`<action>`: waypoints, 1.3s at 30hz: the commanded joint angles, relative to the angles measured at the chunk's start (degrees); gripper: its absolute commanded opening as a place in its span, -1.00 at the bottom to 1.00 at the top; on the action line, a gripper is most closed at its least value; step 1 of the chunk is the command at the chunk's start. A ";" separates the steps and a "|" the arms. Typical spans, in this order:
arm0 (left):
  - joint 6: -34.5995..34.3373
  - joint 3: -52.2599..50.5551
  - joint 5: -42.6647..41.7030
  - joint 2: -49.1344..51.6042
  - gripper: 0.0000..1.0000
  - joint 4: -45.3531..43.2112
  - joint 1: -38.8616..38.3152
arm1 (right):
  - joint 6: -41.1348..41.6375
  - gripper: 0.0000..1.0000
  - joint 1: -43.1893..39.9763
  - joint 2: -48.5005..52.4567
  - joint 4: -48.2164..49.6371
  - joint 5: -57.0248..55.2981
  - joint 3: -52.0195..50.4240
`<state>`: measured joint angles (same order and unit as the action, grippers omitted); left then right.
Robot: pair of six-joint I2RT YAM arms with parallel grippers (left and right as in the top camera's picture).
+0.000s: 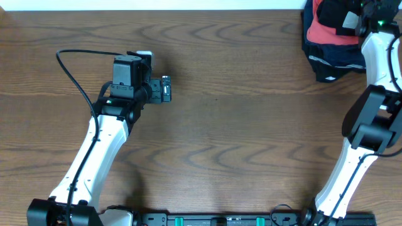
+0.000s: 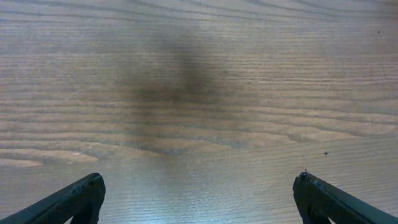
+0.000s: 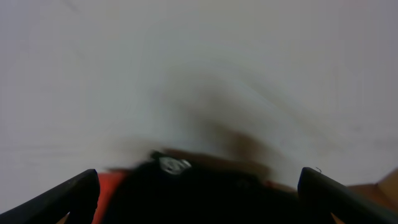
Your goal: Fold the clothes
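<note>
- Left gripper: held spread above the worktop.
- Right gripper: held spread over the black T-shirt; a red shirt is seen beside it.

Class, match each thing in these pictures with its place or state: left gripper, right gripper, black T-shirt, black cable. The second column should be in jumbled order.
Things:
1. left gripper
2. right gripper
3. black T-shirt
4. black cable

Places or states:
A. in the pile, white logo showing
B. open over bare table
C. looping beside the left arm
D. open above that pile

Pairs: 1-B, 2-D, 3-A, 4-C
</note>
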<state>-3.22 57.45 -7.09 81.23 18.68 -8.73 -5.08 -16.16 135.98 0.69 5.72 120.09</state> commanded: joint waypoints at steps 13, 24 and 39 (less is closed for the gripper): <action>-0.52 0.92 0.28 0.44 0.96 -0.11 0.20 | 1.44 0.99 -0.76 13.62 -7.87 2.25 1.11; -0.55 0.92 0.28 0.44 0.96 0.15 0.20 | 0.66 0.99 -0.68 0.35 -10.75 3.56 4.76; -0.52 0.90 0.28 0.44 0.96 0.35 0.20 | 0.68 0.98 -0.87 9.05 -12.20 2.67 4.70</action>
<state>-3.22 57.45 -7.09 81.23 19.05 -8.73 -4.01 -16.93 139.74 -10.61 8.73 124.77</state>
